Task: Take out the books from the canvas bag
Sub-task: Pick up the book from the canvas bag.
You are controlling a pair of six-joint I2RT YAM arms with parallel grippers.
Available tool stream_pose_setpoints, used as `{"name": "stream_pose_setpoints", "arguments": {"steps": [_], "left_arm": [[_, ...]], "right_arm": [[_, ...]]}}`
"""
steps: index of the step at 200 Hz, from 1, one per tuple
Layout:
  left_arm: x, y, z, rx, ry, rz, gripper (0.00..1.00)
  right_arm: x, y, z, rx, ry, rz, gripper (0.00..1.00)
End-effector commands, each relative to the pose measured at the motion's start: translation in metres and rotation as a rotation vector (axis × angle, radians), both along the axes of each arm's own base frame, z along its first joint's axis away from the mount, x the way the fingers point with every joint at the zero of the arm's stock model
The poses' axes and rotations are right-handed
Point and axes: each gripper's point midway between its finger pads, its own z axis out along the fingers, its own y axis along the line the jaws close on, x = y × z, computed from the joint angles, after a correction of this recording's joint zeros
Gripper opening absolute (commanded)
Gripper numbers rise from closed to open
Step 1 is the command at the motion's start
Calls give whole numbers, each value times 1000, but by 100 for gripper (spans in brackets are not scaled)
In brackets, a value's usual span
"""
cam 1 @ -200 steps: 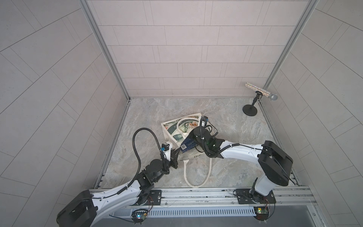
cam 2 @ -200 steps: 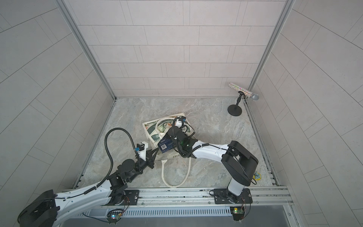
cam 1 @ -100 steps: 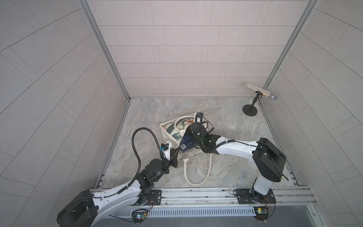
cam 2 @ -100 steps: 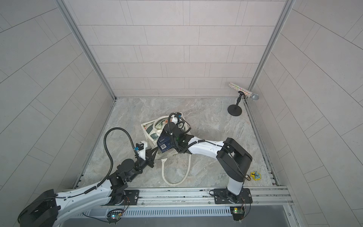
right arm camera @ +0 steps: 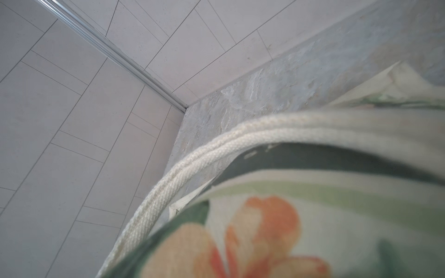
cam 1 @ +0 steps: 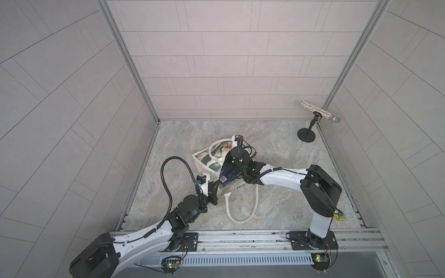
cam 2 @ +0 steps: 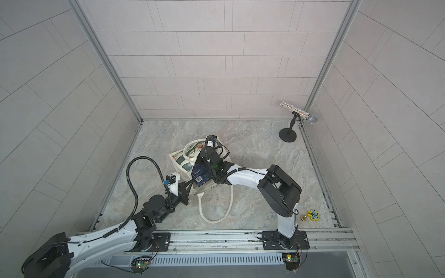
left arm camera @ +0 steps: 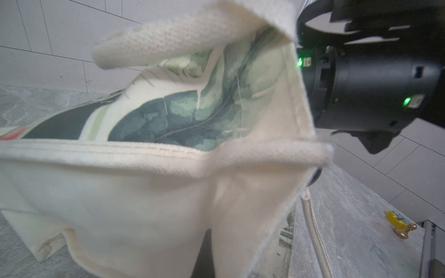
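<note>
The canvas bag (cam 1: 207,160) (cam 2: 180,160) lies in the middle of the floor, its leafy print facing up. A navy book (cam 1: 227,175) (cam 2: 199,174) with a barcode sticker sticks out of its mouth at a tilt. My left gripper (cam 1: 216,189) (cam 2: 189,186) is shut on the bag's near rim; the pinched cream cloth (left arm camera: 144,192) fills the left wrist view. My right gripper (cam 1: 234,160) (cam 2: 209,157) reaches down onto the bag just behind the book. Printed cloth (right arm camera: 313,216) hides its fingertips, so what they pinch does not show.
One long rope handle (cam 1: 240,209) loops toward the front rail. A glittery microphone on a black stand (cam 1: 313,120) is in the back right corner. A small yellow toy (cam 2: 313,214) (left arm camera: 397,220) lies beside the right arm's base. Tiled walls enclose three sides.
The right gripper slid back and left over the bag, opened, then shut. The bag bunched up and the book's far end rose. The left arm held still.
</note>
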Motion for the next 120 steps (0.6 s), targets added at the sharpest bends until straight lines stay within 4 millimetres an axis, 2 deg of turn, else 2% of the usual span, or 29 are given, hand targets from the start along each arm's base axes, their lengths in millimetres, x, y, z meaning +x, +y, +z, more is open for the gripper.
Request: {"name": "stream_pose_setpoints", "arguments": {"steps": [1, 56, 79, 120], "left_arm": [[-7, -13, 20, -61, -28, -66, 0], [-2, -8, 20, -62, -3, -21, 0], [0, -8, 19, -58, 2, -13, 0], [1, -7, 18, -50, 3, -2, 0]], "right_arm": [[-9, -20, -1, -288, -27, 77, 2], [-58, -55, 20, -616, -121, 206, 0], [-73, -67, 31, -660, -148, 260, 0], [-101, -79, 61, -621, -209, 342, 0]]}}
